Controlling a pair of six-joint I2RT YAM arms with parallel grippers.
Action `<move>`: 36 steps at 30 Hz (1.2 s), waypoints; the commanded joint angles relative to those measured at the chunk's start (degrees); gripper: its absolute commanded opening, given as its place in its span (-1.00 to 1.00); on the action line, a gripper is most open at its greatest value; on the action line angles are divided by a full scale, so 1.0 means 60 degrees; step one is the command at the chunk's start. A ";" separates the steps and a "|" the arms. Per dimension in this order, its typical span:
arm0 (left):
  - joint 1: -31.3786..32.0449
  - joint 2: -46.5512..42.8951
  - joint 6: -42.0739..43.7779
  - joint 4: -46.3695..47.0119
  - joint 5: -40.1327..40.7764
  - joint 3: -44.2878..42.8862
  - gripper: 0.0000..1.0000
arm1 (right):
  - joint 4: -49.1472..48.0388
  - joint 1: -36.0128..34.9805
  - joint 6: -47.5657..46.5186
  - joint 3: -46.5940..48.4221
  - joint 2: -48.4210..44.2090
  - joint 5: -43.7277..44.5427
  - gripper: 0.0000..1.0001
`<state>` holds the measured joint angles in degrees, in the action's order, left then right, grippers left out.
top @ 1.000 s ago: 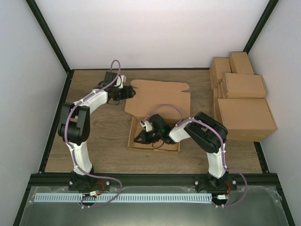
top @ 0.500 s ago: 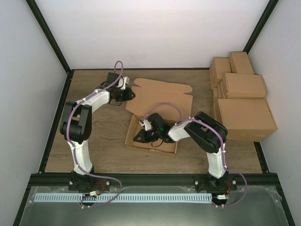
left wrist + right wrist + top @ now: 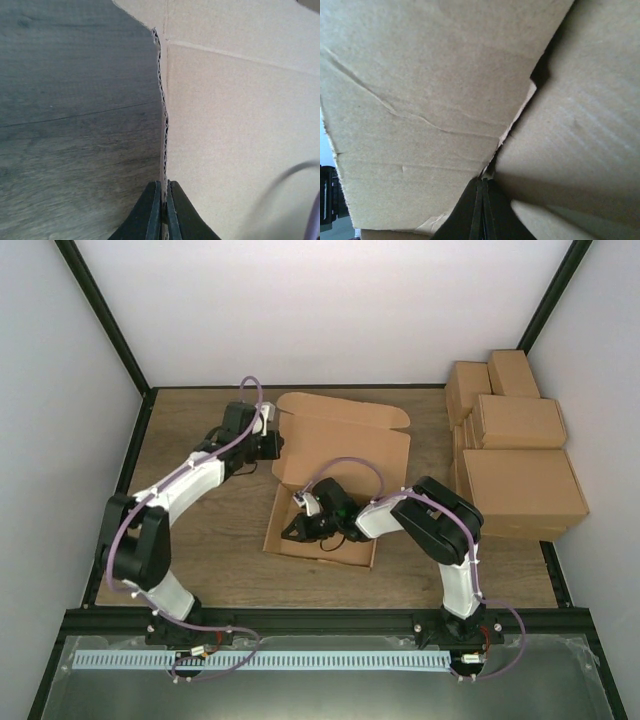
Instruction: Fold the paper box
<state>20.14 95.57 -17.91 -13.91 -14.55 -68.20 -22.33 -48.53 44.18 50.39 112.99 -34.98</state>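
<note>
Closed fingers (image 3: 147,215) of the left gripper (image 3: 163,192) clamp the raw corrugated edge of the paper box (image 3: 240,125), with only the thickness of the cardboard between them. From the left wrist camera I see that edge running straight up toward 12 o'clock, with tan panel on the 3 o'clock side and dark wooden table (image 3: 75,125) on the 9 o'clock side.

From the top camera, the paper box (image 3: 345,445) sits near the middle of the table (image 3: 230,550). Its shallow tray lies toward 6 o'clock and its wide lid panel toward 12 o'clock. The left gripper (image 3: 270,443) holds the lid at its 9 o'clock edge.

The right gripper (image 3: 297,530) reaches into the tray from 3 o'clock, near the tray's 9 o'clock wall. Its wrist camera shows the right gripper (image 3: 482,187) squeezed tight on a cardboard edge where two creased panels meet.

A stack of finished cartons (image 3: 515,455) fills the table's 3 o'clock side, well apart from both grippers.
</note>
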 commanded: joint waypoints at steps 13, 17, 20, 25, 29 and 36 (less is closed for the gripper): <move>0.2468 -0.4515 -0.0776 0.3396 0.4882 0.4301 -0.93 | -0.0057 -0.0100 -0.0225 -0.0138 -0.0314 0.0760 -0.99; 0.3281 -0.5293 -0.0994 0.3906 0.6192 0.5137 -0.93 | -0.0593 -0.0139 -0.0201 -0.0517 -0.0509 0.1012 -0.99; 0.3790 -0.5727 -0.0986 0.4148 0.6826 0.5515 -0.92 | -0.0914 -0.0205 -0.0230 -0.0732 -0.0647 0.1303 -0.99; 0.4279 -0.5998 -0.0906 0.4160 0.7445 0.5673 -0.93 | -0.1593 -0.0300 -0.0230 -0.1132 -0.0979 0.1757 -0.99; 0.4538 -0.6007 -0.0874 0.4365 0.7708 0.5869 -0.92 | -0.1499 -0.0374 -0.0342 -0.0914 -0.1034 0.2028 -0.98; 0.4635 -0.5607 -0.0735 0.5169 0.8133 0.6210 -0.93 | -0.0895 -0.0385 -0.0656 0.0000 -0.0539 0.2409 -0.98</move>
<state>46.89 60.88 -22.06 12.12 33.71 -32.62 -28.10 -51.03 42.19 45.87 108.14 -26.35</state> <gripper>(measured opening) 0.040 0.011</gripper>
